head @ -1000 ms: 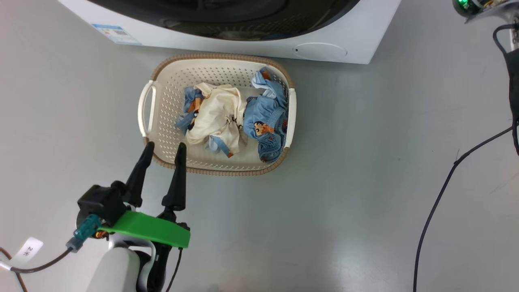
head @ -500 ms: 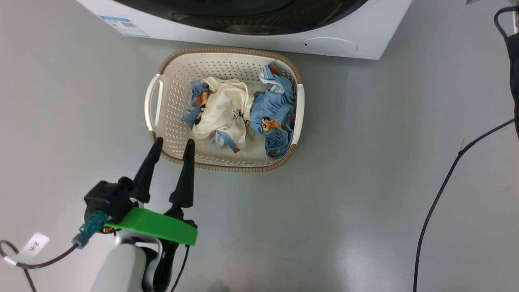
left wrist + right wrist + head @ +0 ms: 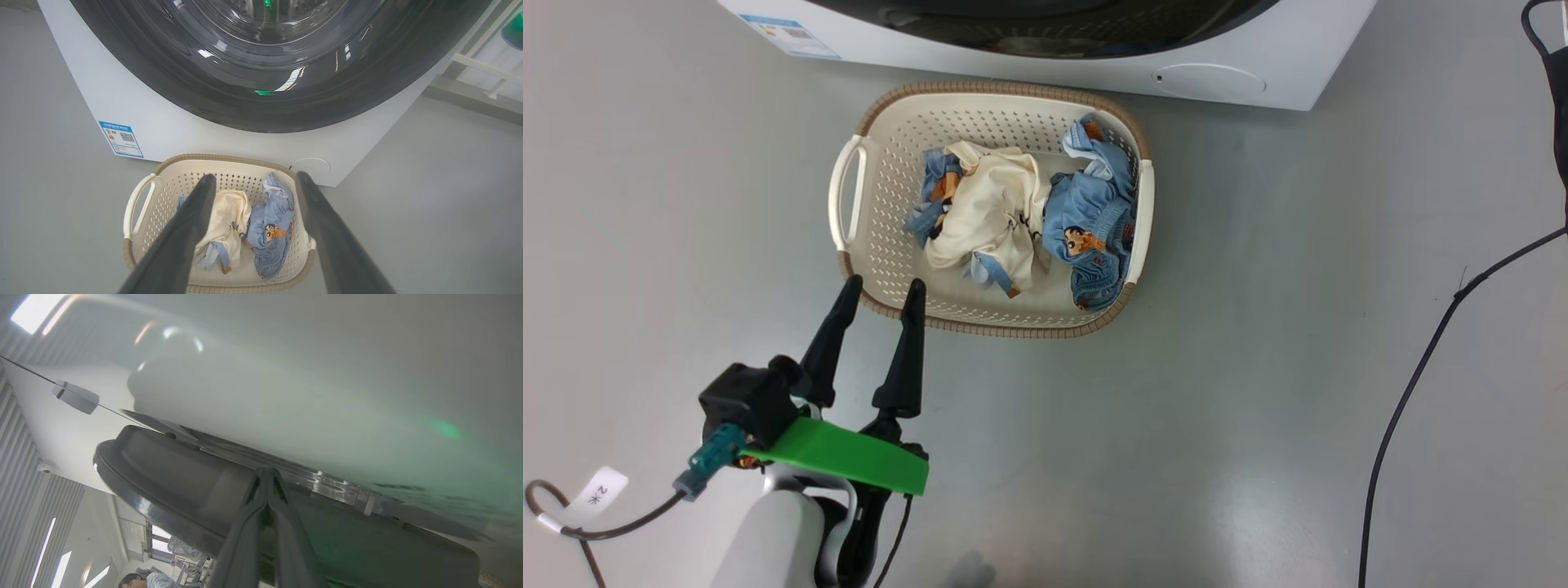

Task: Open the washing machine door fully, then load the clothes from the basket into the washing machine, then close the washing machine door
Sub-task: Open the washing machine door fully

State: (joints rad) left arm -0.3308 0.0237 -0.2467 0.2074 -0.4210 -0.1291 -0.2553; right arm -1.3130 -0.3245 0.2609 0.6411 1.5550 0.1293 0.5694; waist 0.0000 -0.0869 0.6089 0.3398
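The washing machine (image 3: 1029, 61) stands at the top of the head view, its glossy black door (image 3: 1045, 20) facing down the picture. The cream basket (image 3: 1005, 331) sits on the floor just in front of it, holding the clothes: a cream-yellow garment (image 3: 992, 216) and light blue printed ones (image 3: 1086, 220). My left gripper (image 3: 884, 283) is open, empty, fingertips at the basket's near left corner. The left wrist view looks between the fingers (image 3: 192, 228) at the basket (image 3: 171, 163) and door (image 3: 261, 81). My right gripper (image 3: 266, 471) is shut, its tips at the door's rim (image 3: 171, 469) beside the white casing (image 3: 286, 396).
A blue label (image 3: 796, 28) and a round flap (image 3: 1209, 82) mark the machine's lower front. A black cable (image 3: 1413, 384) runs across the grey floor on the right, with a black strap (image 3: 1560, 122) hanging at the right edge. A person's head (image 3: 139, 580) shows far off.
The head camera has moved: the basket and machine now lie further right and higher in the picture. My left gripper stays open by the basket's corner.
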